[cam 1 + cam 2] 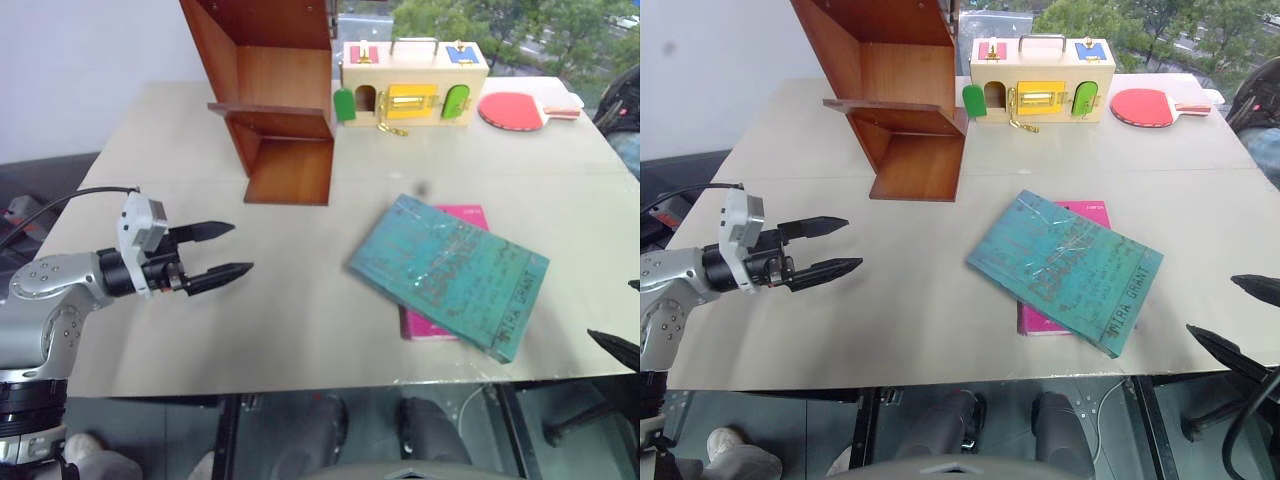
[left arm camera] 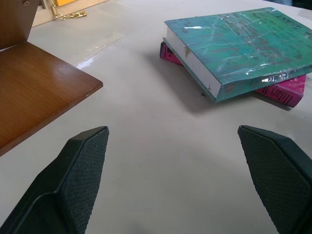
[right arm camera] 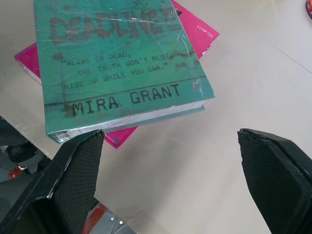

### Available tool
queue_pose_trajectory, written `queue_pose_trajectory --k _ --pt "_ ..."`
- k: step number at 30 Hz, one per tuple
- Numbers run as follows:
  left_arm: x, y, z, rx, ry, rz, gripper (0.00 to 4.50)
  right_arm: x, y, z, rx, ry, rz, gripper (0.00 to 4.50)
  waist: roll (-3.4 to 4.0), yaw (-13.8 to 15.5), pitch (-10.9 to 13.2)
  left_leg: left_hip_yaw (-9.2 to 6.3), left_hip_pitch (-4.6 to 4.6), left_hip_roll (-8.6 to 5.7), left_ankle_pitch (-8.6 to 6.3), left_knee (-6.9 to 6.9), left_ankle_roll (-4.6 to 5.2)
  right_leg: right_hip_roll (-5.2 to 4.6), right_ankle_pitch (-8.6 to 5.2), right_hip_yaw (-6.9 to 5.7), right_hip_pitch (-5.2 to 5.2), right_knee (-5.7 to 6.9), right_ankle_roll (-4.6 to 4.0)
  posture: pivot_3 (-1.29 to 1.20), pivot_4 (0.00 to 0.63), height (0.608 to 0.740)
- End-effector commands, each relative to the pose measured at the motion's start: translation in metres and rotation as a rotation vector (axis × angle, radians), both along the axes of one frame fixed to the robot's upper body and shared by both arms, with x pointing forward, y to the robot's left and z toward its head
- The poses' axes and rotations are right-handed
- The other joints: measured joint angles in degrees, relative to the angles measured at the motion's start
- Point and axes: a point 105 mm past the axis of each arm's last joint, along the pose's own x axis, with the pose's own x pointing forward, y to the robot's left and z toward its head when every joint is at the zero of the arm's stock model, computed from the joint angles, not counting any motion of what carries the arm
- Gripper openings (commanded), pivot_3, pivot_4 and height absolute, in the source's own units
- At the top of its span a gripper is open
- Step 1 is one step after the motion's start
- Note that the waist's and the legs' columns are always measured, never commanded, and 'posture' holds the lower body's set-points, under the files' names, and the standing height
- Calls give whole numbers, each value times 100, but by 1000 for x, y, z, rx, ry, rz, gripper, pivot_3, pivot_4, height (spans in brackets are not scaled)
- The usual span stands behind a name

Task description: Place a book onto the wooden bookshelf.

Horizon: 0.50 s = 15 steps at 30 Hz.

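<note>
From the head camera we see the large thick teal-blue book [image 1: 449,274] lying flat on the pale table [image 1: 300,330], atop a smaller bright pink book [image 1: 462,215], at five o'clock from the reddish-brown wooden bookshelf [image 1: 275,95]. The left gripper [image 1: 222,250], at nine o'clock from the book, is spread and empty. In the right wrist view we see the right gripper [image 3: 170,180] spread wide, empty, near the book's corner.

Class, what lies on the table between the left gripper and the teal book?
Nothing: bare table between left gripper and book, seen in the left eye view.
</note>
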Motion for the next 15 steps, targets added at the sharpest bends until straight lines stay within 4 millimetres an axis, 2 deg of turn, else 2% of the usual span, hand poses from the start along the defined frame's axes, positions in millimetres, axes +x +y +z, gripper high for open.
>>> queue_pose_trajectory --k 1,6,9,12,15 --pt "-1 -6 11 17 -51 -42 4448 2 0 0 -22 1 -6 4500 0 0 0 0 0 0 -1 0 -2 0 0 0 0 0 0 0 150 740" --pt "-2 -21 15 -3 -84 -142 4448 5 0 -9 -35 38 -36 4500 1 4 0 0 0 0 -2 1 -4 0 0 -1 1 0 0 0 150 740" --pt "-4 -30 13 7 -117 -203 4500 5 6 -21 -1 98 -34 3709 -1 2 0 -2 -1 0 2 0 1 0 0 -2 0 0 0 0 150 740" --pt "-6 -41 13 5 -138 -261 4500 7 13 -42 -8 165 -28 2361 0 1 -1 0 -1 0 3 1 3 0 0 -1 0 0 0 0 150 740" --pt "-5 -51 14 -4 -158 -289 4500 10 29 -58 28 202 10 939 0 1 0 -1 -2 0 4 2 3 -1 0 -1 -1 0 0 0 150 740"
